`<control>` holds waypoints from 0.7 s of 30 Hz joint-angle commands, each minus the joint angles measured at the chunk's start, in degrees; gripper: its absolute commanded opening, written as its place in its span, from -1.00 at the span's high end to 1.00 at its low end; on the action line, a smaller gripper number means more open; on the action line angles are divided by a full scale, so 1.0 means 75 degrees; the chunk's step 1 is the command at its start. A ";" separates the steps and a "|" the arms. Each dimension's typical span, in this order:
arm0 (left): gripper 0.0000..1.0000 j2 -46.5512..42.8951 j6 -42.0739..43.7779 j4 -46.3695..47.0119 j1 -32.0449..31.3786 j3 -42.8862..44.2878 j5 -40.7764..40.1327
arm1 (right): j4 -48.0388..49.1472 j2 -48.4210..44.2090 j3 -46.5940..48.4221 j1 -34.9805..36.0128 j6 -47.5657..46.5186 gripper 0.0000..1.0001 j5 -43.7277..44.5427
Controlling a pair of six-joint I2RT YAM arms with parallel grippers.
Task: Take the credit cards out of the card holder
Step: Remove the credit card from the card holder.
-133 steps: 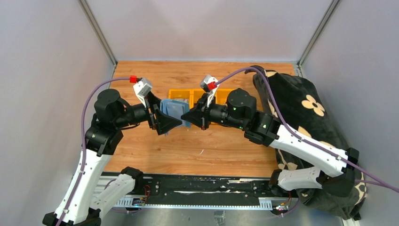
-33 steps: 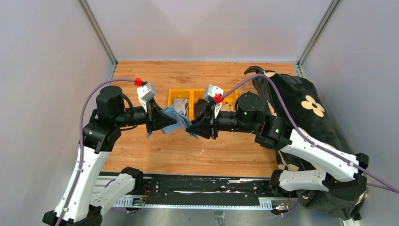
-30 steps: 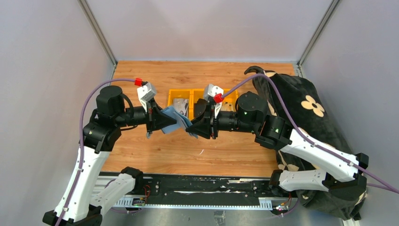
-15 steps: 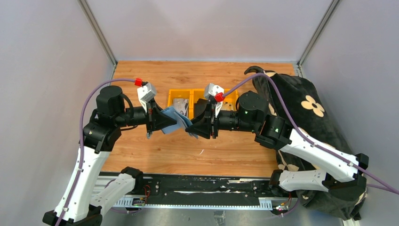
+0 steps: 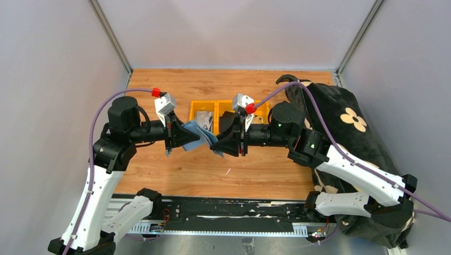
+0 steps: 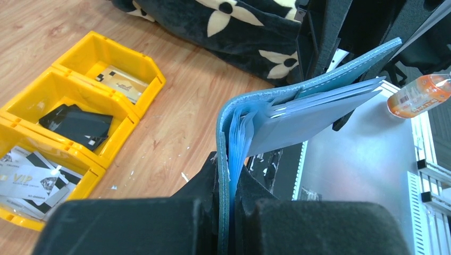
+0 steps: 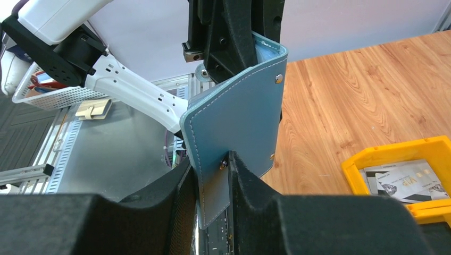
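1. You're working on a wood-grain table [image 5: 250, 167] with plain grey walls [image 5: 53, 79] on three sides. A metal rail [image 5: 234, 215] runs along the near edge, by the arm bases.
2. On the table's right side sits a bunched black plush cloth [image 5: 345, 119] with a cream flower print.
3. Three yellow plastic bins [image 6: 114, 53] stand mid-table in a row, touching. The credit cards [image 6: 29, 180] lie in them: pale grey-white ones in one end bin, dark ones in the middle, a tan one in the other end bin.
4. The card holder [image 7: 239, 117] is slate-blue with stitched edges and metal snaps. It's held off the table between the two grippers, just in front of the bins.
5. The holder is partly open, and pale blue leaves fan out between its covers. You can't tell whether any cards are inside.
6. The left gripper [image 6: 226, 180] has its jaws almost together, clamped on one of the holder's covers.
7. The right gripper [image 7: 213, 178] has its jaws at a narrow gap, on the holder's other cover.
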 commanded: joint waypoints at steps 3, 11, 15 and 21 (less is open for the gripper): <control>1.00 0.0020 0.0054 0.0006 0.0001 0.0275 0.0231 | 0.0319 -0.0130 -0.0101 -0.0132 0.0126 0.42 -0.0531; 1.00 0.0051 0.0000 0.0064 0.0001 0.0305 0.0248 | 0.0308 -0.0107 -0.0108 -0.0171 0.0102 0.39 -0.0795; 1.00 0.0057 -0.0109 0.0143 0.0001 0.0337 0.0248 | 0.0184 -0.0065 -0.0083 -0.0172 0.0087 0.42 -0.0300; 1.00 0.0014 -0.0203 0.0130 0.0001 0.0367 0.0252 | -0.0204 -0.0027 -0.0026 -0.0172 0.0067 0.41 0.1723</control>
